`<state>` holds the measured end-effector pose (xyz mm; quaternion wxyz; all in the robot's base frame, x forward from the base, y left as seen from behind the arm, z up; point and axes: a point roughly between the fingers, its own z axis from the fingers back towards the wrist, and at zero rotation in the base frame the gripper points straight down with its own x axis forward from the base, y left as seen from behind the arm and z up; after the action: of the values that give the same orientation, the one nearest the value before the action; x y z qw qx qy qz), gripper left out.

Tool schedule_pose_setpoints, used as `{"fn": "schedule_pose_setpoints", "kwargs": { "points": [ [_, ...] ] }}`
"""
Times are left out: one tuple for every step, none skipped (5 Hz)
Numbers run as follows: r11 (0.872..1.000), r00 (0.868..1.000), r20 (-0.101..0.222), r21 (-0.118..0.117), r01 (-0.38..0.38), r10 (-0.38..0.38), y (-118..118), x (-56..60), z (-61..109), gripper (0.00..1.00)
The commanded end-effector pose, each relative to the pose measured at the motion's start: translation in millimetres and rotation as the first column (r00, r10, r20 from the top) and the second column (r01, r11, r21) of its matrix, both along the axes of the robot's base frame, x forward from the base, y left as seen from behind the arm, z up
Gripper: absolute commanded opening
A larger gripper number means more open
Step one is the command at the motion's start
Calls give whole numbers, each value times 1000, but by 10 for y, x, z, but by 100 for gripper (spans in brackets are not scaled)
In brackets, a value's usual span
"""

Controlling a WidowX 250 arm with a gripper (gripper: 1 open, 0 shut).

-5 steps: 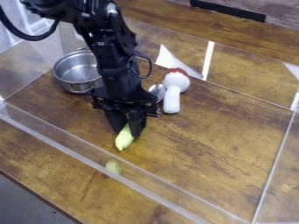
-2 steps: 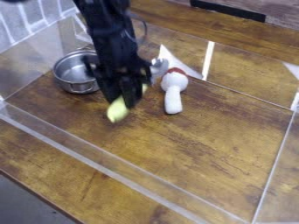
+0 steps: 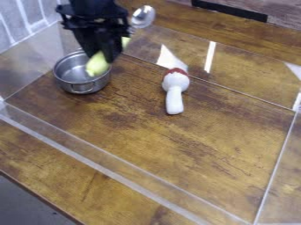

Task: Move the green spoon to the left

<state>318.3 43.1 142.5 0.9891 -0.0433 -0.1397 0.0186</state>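
- Green spoon [image 3: 99, 62] is our task obj: held up off the surface [image 3: 153, 149] in the tool [image 3: 100, 54], yellow-green handle hanging down, silver bowl poking out upper right near the arm.
- Surface: wood, w/ a clear low wall round it; bare wood at front and left-front, which we judge good for a drop.
- Pot [image 3: 77, 74]: metal, sits far left; spoon handle hangs right over or in front of it. We can't tell if handle tip touches the rim.
- White toy mushroom w/ red top lies mid-surface, well apart from the tool. Not ours, leave it.
- Tool: clamped shut on the spoon handle, pointing mostly down.
- Step, as we read it: carry phase, spoon lifted and on the left side, not yet set down.
- Next move needs: pick a bare spot clear of the pot, lower till the handle rests on the wood, then open. Risk: dropping it into the pot or clipping the rim.
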Motion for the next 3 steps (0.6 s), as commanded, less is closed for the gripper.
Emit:
{"fn": "schedule_pose_setpoints", "kwargs": {
  "points": [
    [998,994,110,53,-25,19,332,-54,200,0],
    [996,993,117,83,-41,32,582,-125,211,0],
    [993,994,106,107,-49,37,834,-193,188,0]
  ]
}}
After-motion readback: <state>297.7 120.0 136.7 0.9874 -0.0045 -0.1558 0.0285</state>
